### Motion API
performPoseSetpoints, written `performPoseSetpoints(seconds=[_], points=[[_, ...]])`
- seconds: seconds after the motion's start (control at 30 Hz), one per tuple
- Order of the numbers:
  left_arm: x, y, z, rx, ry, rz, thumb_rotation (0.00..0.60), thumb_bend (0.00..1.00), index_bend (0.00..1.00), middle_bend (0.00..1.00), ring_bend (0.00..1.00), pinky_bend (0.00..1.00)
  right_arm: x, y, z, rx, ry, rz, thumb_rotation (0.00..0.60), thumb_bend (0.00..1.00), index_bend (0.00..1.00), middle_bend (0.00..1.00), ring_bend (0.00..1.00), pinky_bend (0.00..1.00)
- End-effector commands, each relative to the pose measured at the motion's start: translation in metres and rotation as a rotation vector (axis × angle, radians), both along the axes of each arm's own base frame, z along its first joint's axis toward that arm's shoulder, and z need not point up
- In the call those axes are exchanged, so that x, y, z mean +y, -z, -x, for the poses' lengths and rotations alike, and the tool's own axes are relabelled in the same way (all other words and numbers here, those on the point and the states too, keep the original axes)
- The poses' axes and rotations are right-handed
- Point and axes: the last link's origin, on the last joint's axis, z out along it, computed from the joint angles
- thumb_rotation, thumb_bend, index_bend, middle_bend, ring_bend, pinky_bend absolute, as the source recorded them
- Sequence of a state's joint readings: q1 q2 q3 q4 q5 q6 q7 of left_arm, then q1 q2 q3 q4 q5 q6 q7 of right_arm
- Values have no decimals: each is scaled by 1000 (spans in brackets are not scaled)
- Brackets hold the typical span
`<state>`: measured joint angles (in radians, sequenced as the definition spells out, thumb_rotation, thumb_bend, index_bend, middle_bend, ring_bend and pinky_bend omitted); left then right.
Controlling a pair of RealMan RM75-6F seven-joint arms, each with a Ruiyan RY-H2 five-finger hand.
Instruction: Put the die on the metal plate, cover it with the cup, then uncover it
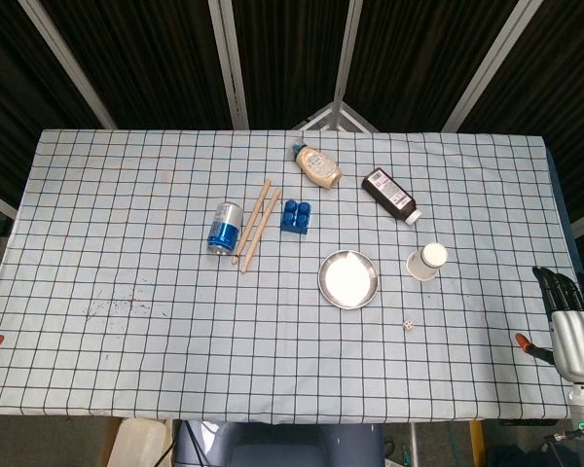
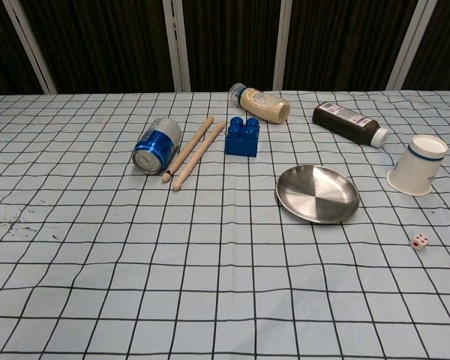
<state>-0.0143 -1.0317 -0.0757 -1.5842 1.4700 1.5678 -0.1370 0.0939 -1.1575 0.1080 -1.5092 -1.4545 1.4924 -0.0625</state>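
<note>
Head view showed the right hand (image 1: 574, 326) at the table's right edge, past the checked cloth (image 1: 127, 243), fingers pointing away from the robot and lying close side by side with nothing in them; whether they were truly spread or pressed together could not be told. The left hand showed only a fingertip, at the left edge of the head view. The die (image 2: 419, 241) lay on the cloth, near the metal plate (image 2: 317, 194) but apart from it, on the side toward the robot and to the right. The cup (image 2: 417, 165) stood mouth-down, just right of the plate. Farther back lay a blue can (image 2: 156, 146) on its side, two wooden sticks (image 2: 193, 151), a blue brick (image 2: 242, 137), a beige bottle (image 2: 261, 103) and a dark bottle (image 2: 350, 124).
</note>
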Motion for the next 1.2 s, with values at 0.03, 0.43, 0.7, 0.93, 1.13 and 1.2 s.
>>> performPoseSetpoints(seconds=[0.03,0.43,0.7,0.93,1.13,1.2], points=[[1,1,0,5,-5,7,600,129,125,0,0,63,0,0,1,-2,5,1,600,43,80,136,126,36],[-2,1,-1,11,-4,3,600,129,125,0,0,63,0,-1,0,-6,1,1,600,44,79,136,126,36],[-1,3,-2,17,-8,6,600,129,125,0,0,63,1,3,0,-18,12,-19,600,44,123,131,126,36],[-1,3,-1,24,-17,2,600,129,124,0,0,63,1,7,-3,-34,9,-38,600,43,157,130,126,36],[2,5,0,38,-28,2,600,129,125,0,0,62,-2,26,-17,-24,-86,-140,600,44,256,130,138,36],[1,5,2,47,-37,1,600,129,125,0,0,62,-6,34,-23,-2,-139,-171,600,43,274,130,144,36]])
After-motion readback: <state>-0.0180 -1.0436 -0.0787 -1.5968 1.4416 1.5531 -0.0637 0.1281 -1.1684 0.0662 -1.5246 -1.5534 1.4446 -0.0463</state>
